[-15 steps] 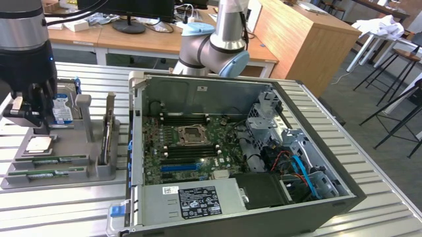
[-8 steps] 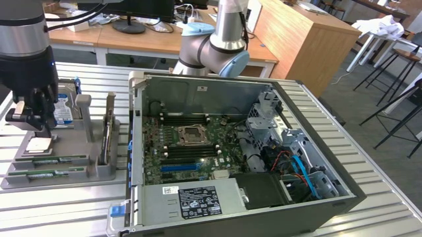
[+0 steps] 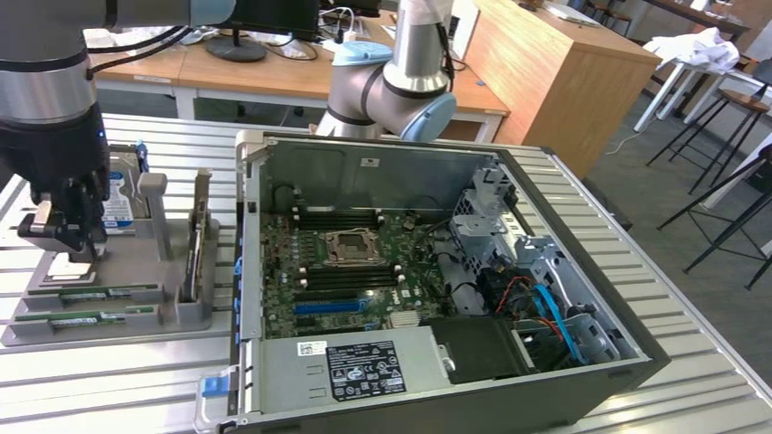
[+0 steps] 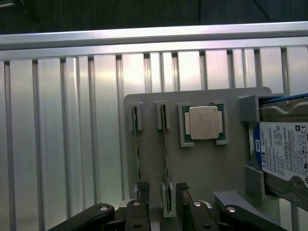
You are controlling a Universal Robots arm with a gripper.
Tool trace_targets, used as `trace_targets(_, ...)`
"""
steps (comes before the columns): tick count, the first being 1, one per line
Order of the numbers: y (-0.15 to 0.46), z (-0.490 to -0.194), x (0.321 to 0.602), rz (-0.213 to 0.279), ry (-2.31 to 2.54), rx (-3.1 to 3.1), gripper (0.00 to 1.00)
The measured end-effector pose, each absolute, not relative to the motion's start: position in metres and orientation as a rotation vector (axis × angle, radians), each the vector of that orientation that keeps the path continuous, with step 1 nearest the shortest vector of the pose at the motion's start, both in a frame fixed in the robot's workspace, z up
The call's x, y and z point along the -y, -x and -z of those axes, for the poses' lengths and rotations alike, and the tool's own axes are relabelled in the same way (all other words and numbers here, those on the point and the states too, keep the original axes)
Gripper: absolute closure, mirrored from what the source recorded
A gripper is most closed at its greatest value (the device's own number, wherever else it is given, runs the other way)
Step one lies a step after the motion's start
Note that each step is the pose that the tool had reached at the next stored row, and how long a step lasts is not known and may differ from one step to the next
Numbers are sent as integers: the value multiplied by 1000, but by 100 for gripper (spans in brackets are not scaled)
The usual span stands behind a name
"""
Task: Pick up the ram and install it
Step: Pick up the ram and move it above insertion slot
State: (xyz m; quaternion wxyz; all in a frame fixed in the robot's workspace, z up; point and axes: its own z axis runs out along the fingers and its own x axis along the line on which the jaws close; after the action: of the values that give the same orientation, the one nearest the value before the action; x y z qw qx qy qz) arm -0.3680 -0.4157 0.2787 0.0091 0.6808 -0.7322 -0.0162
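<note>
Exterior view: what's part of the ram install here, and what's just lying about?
Job:
- ram sticks in the grey holder
- open gripper over the holder
- memory slots on the motherboard in the open PC case

Lying about:
- processor chip
- hard drive
- wooden desk
- stools

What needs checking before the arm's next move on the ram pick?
1. Gripper open: ok, jaws apart, nothing held.
2. Ram on edge in its slot of the grey holder: ok.
3. Gripper lined up on that ram: ok, it straddles the stick's line in the wrist view.
4. Height above the ram: cannot tell.
5. Case open, memory slots exposed: ok.
6. Slot latches open: cannot tell.
</note>
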Motion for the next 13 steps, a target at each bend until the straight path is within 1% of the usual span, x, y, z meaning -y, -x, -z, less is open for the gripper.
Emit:
trace_targets(6,368,-271,416,51,-2126,2287,64)
trace_targets(13,368,-270,416,51,-2126,2287,64)
